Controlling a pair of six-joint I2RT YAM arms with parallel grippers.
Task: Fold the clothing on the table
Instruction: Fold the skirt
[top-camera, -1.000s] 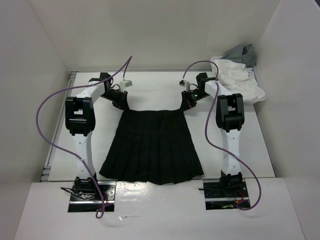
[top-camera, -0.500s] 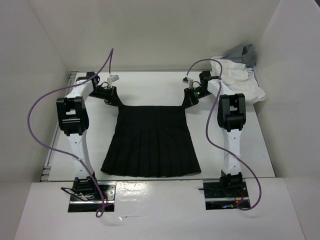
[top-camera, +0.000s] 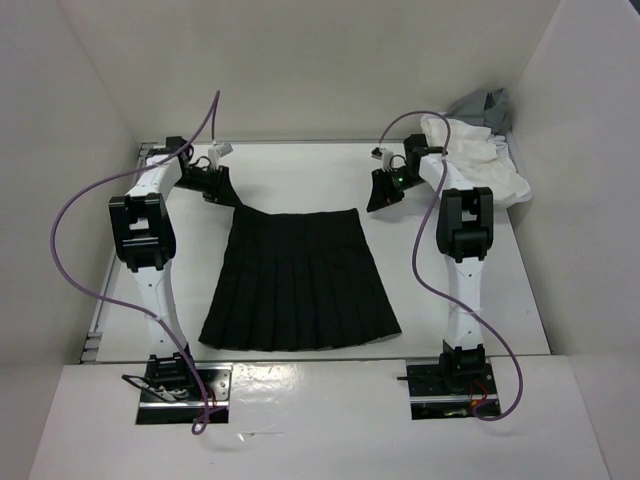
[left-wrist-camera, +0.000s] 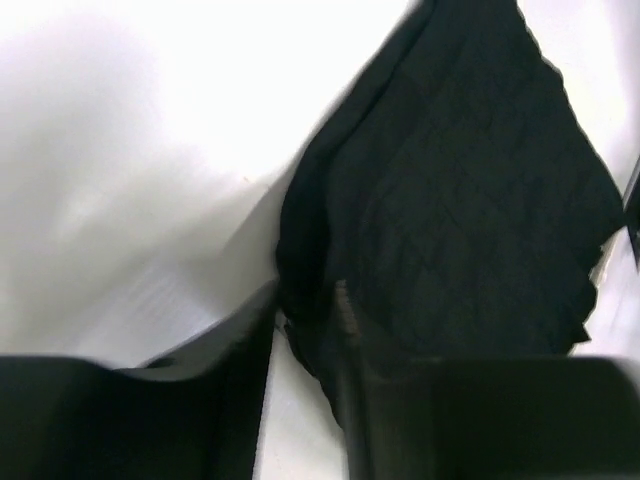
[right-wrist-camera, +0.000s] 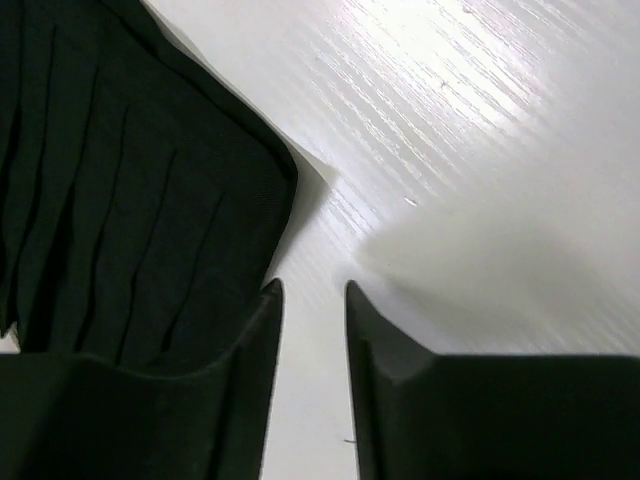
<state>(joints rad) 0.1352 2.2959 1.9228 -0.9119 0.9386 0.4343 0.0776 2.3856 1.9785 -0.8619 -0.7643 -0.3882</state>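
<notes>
The white table (top-camera: 300, 170) has the black skirt (top-camera: 300, 280) spread flat across its middle. The right gripper (right-wrist-camera: 313, 290), parted and empty, sits just beside the skirt's waistband corner. The left gripper (left-wrist-camera: 308, 300) is parted too, the other corner seemingly loose between its fingers. The 2 should rise straight up, without dragging the fabric.

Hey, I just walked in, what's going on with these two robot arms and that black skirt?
Two arms are working on folding the black pleated skirt, which lies spread flat on the table, waistband at the far side, no fold made yet. The right gripper hangs open over bare table just beside the waistband's right corner, holding nothing. The left gripper is open too, with the bunched left corner at its fingertips; whether it touches the cloth is unclear.
</notes>
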